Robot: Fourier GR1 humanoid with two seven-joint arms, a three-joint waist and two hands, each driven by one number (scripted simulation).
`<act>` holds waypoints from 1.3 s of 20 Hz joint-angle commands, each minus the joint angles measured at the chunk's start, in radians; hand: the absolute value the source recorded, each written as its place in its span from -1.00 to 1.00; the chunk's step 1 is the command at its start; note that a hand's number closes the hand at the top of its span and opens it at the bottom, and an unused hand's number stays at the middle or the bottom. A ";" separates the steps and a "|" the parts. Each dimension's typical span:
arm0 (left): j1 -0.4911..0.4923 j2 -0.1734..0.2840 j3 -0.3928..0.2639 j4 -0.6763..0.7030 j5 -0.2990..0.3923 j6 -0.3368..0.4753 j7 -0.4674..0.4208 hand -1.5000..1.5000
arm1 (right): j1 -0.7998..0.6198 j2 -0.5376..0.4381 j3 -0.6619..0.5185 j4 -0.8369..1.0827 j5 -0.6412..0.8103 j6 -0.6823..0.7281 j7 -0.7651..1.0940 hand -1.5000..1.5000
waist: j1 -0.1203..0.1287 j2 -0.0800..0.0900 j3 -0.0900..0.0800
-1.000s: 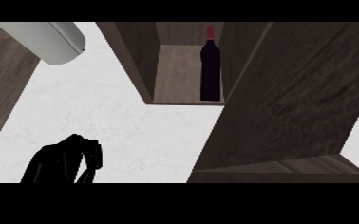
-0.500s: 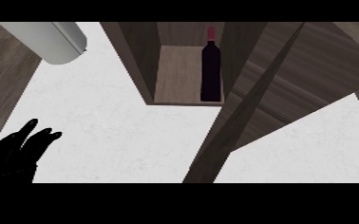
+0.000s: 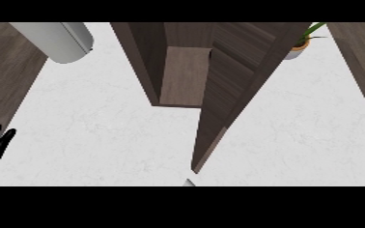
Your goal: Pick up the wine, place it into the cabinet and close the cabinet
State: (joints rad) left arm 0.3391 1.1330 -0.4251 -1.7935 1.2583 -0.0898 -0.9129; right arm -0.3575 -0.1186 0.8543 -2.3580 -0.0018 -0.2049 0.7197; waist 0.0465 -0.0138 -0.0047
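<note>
The cabinet (image 3: 149, 63) stands at the counter's (image 3: 107, 125) far edge, its door (image 3: 228, 101) swung partway across the opening, so most of the shelf (image 3: 184, 77) still shows. The wine is not visible; I judge it sits behind the door. The left hand (image 3: 6, 140) shows only as fingertips at the left edge, apparently straight and holding nothing. The right hand is out of view. Closing looks unfinished.

Cabinet (image 3: 153, 63) stands on white counter (image 3: 92, 125); door (image 3: 235, 92) swung partway across opening, hiding the right part of the interior. Grey cylinder (image 3: 61, 38) top left. Potted plant (image 3: 303, 46) upper right. Left hand (image 3: 6, 140): fingertips only, at left edge.
</note>
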 commanded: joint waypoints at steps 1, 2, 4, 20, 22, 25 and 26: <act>0.049 0.058 0.059 0.011 0.033 -0.064 -0.007 -1.00 | -0.127 0.113 0.111 0.130 0.091 -0.163 -0.051 1.00 | 0.008 -0.003 0.000; 0.043 0.041 0.056 0.044 0.025 -0.090 -0.011 -1.00 | -0.178 0.112 0.062 0.168 0.063 -0.175 -0.071 1.00 | 0.011 0.005 -0.001; 0.061 0.066 0.075 0.022 0.029 -0.092 -0.011 -1.00 | -0.184 0.111 0.061 0.206 0.084 -0.237 -0.109 1.00 | 0.017 0.005 0.000; 0.170 0.081 0.227 0.186 0.026 -0.351 0.001 -1.00 | -0.685 0.118 -0.346 0.731 -0.228 -0.189 -0.206 1.00 | 0.008 0.018 0.004; 0.161 0.058 0.239 0.163 0.027 -0.326 0.002 -1.00 | -0.754 0.118 -0.393 0.852 -0.275 -0.166 -0.263 1.00 | 0.021 0.022 0.003; 0.196 0.063 0.273 0.168 0.020 -0.357 0.023 -1.00 | -0.762 0.118 -0.417 0.904 -0.321 -0.048 -0.312 1.00 | 0.003 0.017 0.004; 0.172 0.063 0.285 0.239 0.020 -0.393 0.030 -1.00 | -0.818 0.118 -0.464 0.962 -0.369 0.015 -0.278 1.00 | 0.007 0.022 0.003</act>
State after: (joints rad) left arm 0.5129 1.2041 -0.1693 -1.6138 1.2843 -0.3739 -0.8568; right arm -1.0850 -0.0025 0.4591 -1.5255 -0.2788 -0.3082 0.4648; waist 0.0576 0.0053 -0.0012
